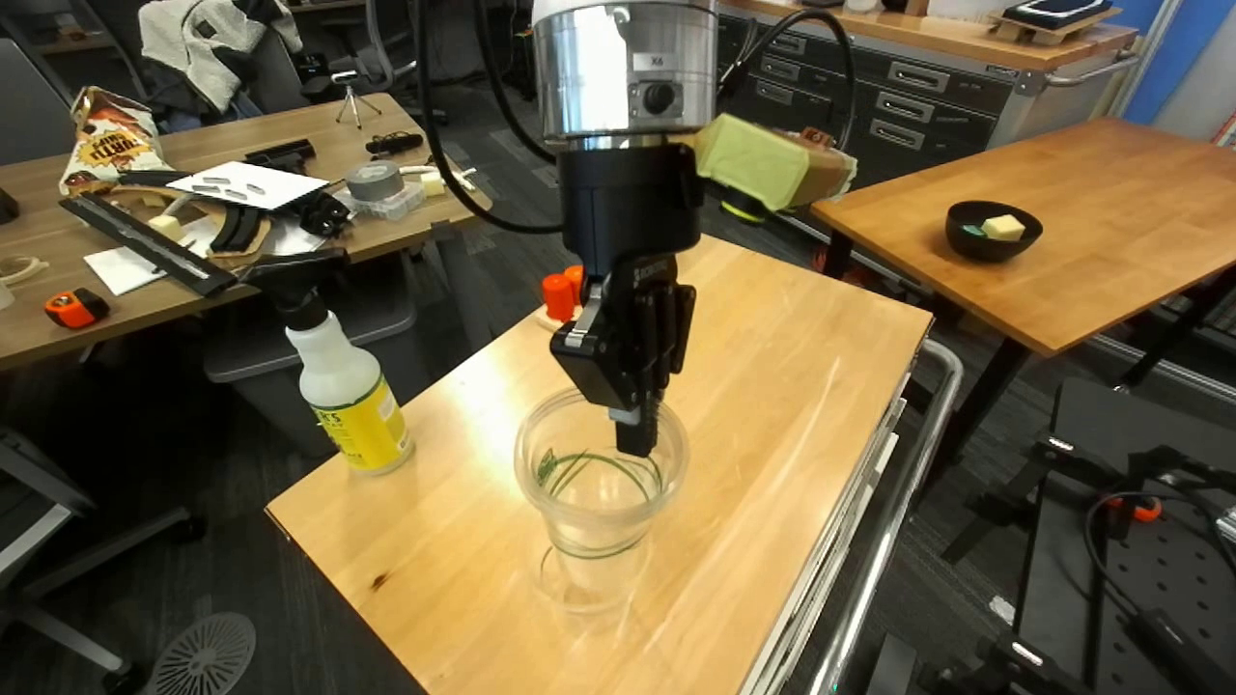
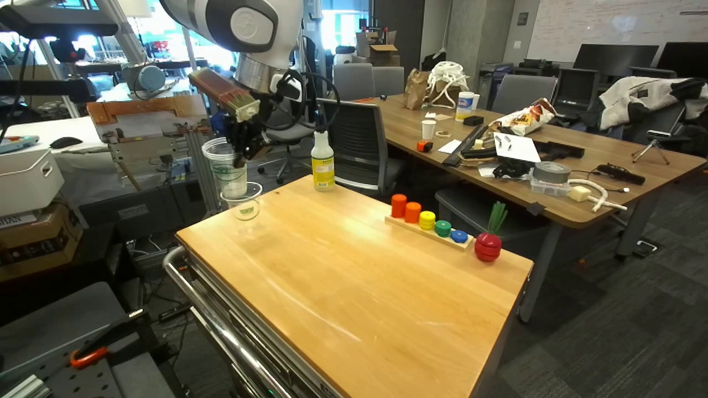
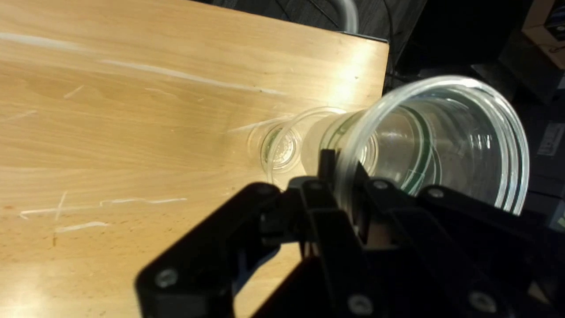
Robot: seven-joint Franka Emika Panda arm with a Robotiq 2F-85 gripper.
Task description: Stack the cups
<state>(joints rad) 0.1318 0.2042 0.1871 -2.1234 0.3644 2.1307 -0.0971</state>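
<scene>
My gripper is shut on the near rim of a stack of nested clear cups. It also shows in an exterior view and the wrist view. The held cups have several rims close together and green lines on their walls; they hang mouth up, also in an exterior view. Another clear cup stands upright on the table under them; it shows in the wrist view too. The held base overlaps this lower cup's mouth; I cannot tell whether it is inside or touching.
The wooden table has a metal handle bar along one edge. A spray bottle with a yellow label stands near the cups. A stand of coloured blocks and a red toy radish are farther along the table.
</scene>
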